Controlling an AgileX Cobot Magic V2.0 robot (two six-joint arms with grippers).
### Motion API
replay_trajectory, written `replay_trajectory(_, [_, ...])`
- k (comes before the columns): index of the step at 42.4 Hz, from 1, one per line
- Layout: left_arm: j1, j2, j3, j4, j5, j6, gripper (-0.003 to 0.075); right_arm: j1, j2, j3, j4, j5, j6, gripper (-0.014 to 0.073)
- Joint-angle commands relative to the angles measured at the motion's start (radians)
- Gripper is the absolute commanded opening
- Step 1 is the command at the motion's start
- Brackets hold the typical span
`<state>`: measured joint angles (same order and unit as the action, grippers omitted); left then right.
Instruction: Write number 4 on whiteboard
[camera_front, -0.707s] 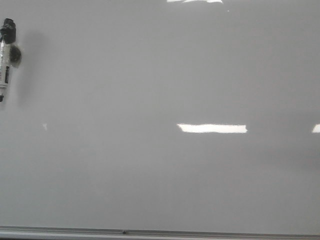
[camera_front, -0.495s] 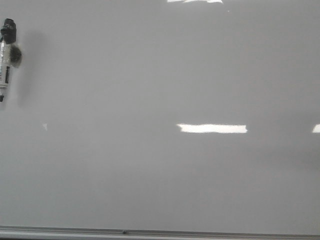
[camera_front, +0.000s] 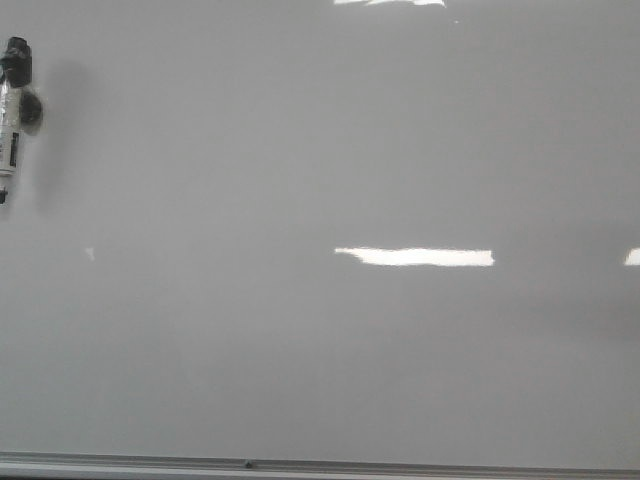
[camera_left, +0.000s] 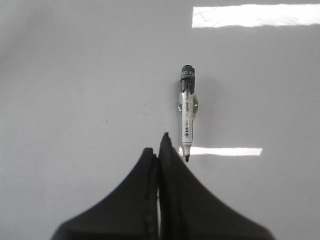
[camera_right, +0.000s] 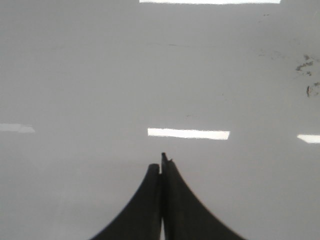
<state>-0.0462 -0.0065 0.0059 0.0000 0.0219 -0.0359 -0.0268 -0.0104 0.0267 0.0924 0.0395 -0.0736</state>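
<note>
The whiteboard (camera_front: 300, 150) fills the front view, glossy pale grey, and no number 4 shows on it. A white marker (camera_front: 12, 120) with a black top end hangs upright at its far left edge, nib down. In the left wrist view the marker (camera_left: 187, 115) sits just beyond and beside my left gripper (camera_left: 159, 145), which is shut and empty, apart from the marker. My right gripper (camera_right: 161, 162) is shut and empty over bare whiteboard (camera_right: 100, 75). Neither gripper shows in the front view.
A thin metal-grey frame edge (camera_front: 400, 467) runs along the board's lower side. Bright rectangular light reflections (camera_front: 415, 257) lie on the board. Faint dark smudges (camera_right: 306, 65) mark the board in the right wrist view.
The bright reflection in the middle of the front view now reaches slightly further left. The marker has not moved.
</note>
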Motion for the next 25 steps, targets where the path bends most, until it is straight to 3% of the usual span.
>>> replay_trajectory(1, [-0.008, -0.015, 0.007, 0.0, -0.08, -0.002, -0.002, -0.005, -0.019, -0.015, -0.012, -0.081, 0.0, -0.0069])
replay_trajectory(17, [-0.008, -0.015, 0.003, 0.0, -0.137, -0.004, -0.002, -0.005, -0.019, -0.019, -0.012, -0.117, 0.0, -0.0069])
replay_trajectory(25, [-0.008, -0.013, -0.094, 0.0, -0.115, -0.004, -0.002, -0.005, -0.019, -0.127, -0.012, -0.056, 0.0, -0.0069])
